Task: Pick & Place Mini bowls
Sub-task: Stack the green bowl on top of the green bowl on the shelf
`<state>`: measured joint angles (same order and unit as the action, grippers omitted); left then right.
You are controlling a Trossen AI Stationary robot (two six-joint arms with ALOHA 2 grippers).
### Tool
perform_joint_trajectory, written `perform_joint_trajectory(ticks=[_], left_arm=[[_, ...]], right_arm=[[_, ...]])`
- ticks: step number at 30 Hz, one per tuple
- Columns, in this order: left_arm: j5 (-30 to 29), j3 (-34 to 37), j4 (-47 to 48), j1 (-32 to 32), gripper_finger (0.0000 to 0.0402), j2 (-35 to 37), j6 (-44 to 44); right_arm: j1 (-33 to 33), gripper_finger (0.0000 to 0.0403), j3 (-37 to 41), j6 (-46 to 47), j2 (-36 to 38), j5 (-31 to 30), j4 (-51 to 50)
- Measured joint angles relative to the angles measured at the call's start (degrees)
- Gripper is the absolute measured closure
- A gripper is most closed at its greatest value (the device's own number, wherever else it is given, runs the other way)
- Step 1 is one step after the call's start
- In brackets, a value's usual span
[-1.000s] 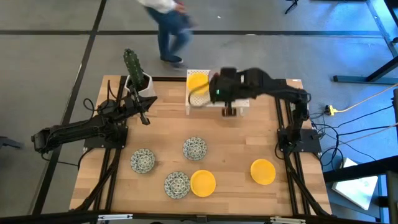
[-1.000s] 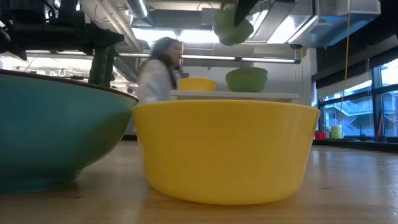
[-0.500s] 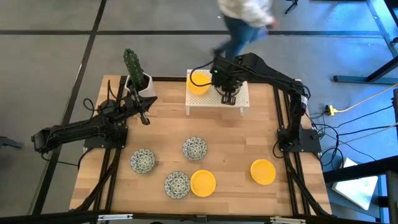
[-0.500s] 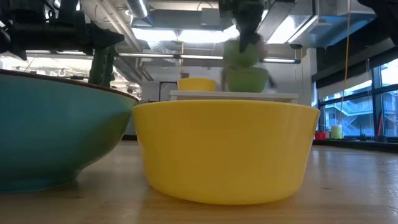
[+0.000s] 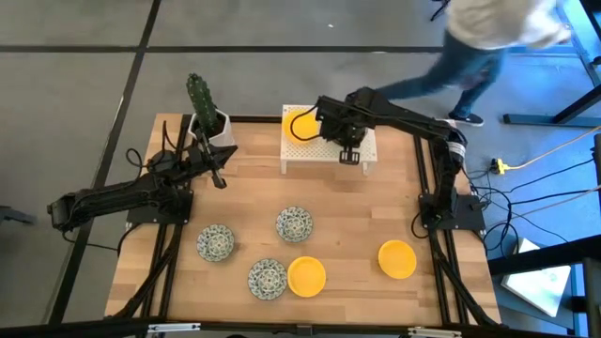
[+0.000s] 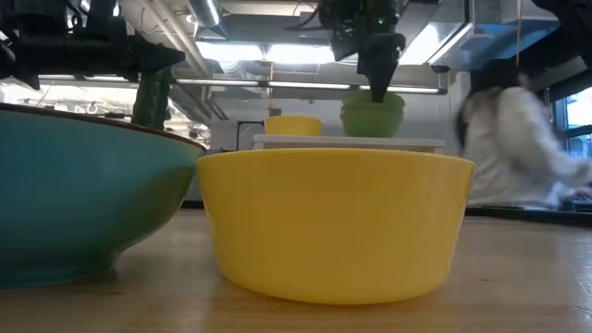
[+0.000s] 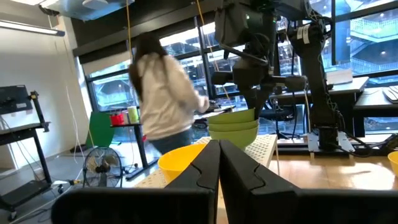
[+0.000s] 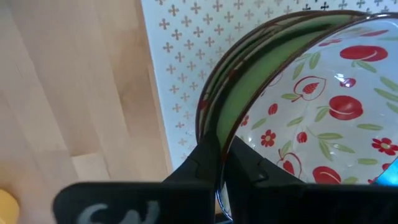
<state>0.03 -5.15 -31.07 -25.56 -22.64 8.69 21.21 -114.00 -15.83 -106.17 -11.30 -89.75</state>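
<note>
On the white perforated stand [image 5: 324, 155] at the table's far edge, my right gripper [image 5: 349, 150] is shut on a cream floral mini bowl with a green outside [image 8: 311, 99]. That bowl sits nested in a second floral bowl [image 6: 372, 122]. A yellow mini bowl [image 5: 299, 123] stands beside them on the stand. Three blue-green patterned bowls [image 5: 215, 242] [image 5: 294, 223] [image 5: 268, 278] and two yellow bowls [image 5: 306, 276] [image 5: 397, 258] rest on the near half of the table. My left gripper [image 5: 218, 178] waits shut at the far left, over the table. My right gripper pinches the upper floral bowl by its rim [image 8: 214, 134], one finger inside the bowl and one outside. The fingers [image 6: 378, 83] come from above, pointing down. The bowl sits upright inside the lower floral bowl on the stand.
A cactus in a white pot [image 5: 208, 127] stands at the far left corner, close to my left arm. A person [image 5: 488, 38] walks on the floor beyond the far edge. Bare wood lies between the stand and the bowls nearer the front.
My right gripper has carried the floral bowl from high above the stand's near edge toward the far edge and down, setting it into the other floral bowl on the stand. The person has walked from left to right behind the table.
</note>
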Motion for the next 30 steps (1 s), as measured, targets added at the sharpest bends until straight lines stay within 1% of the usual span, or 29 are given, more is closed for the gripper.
perform_joint_trajectory(ticks=[4, 11, 14, 19, 26, 30], left_arm=[[0.0, 0.0, 0.0, 0.0, 0.04, 0.0, 0.0], [0.0, 0.0, -0.2, 0.0, 0.0394, 0.0, 0.0], [0.0, 0.0, -0.2, 0.0, 0.0397, 0.0, 0.0], [0.0, 0.0, -0.2, 0.0, 0.04, 0.0, 0.0], [0.0, 0.0, -0.2, 0.0, 0.0394, 0.0, 0.0], [0.0, 0.0, -0.2, 0.0, 0.0397, 0.0, 0.0]], right_arm=[[0.0, 0.0387, 0.5, -0.3, 0.1, -0.4, 0.0], [0.0, 0.0335, 0.7, -0.6, 0.0, -1.6, 0.1], [0.0, 0.032, 0.7, -0.7, 0.0, -1.8, 0.2], [0.0, 0.0303, 0.7, -0.1, 0.0, -3.3, 0.3], [0.0, 0.0283, 0.6, 0.3, -0.1, -3.7, 0.3], [0.0, 0.0275, -1.1, 1.0, -0.1, -4.3, -0.1]])
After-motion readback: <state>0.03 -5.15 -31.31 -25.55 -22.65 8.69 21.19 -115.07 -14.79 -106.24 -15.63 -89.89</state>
